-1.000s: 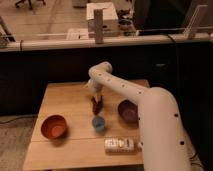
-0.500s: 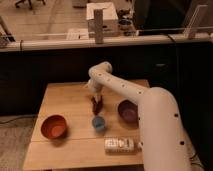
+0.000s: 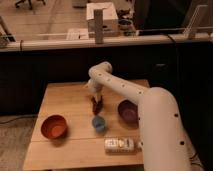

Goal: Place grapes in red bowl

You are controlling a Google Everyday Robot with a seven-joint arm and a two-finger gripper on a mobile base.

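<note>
The grapes, a small dark red-purple bunch, are near the middle of the wooden table, just behind the small blue cup. My gripper points down right at the grapes, at the end of the white arm that reaches in from the right. The red bowl stands at the front left of the table, well apart from the gripper and the grapes.
A purple bowl stands right of the grapes, partly behind the arm. A white packet lies near the front edge. A dark counter wall runs behind the table.
</note>
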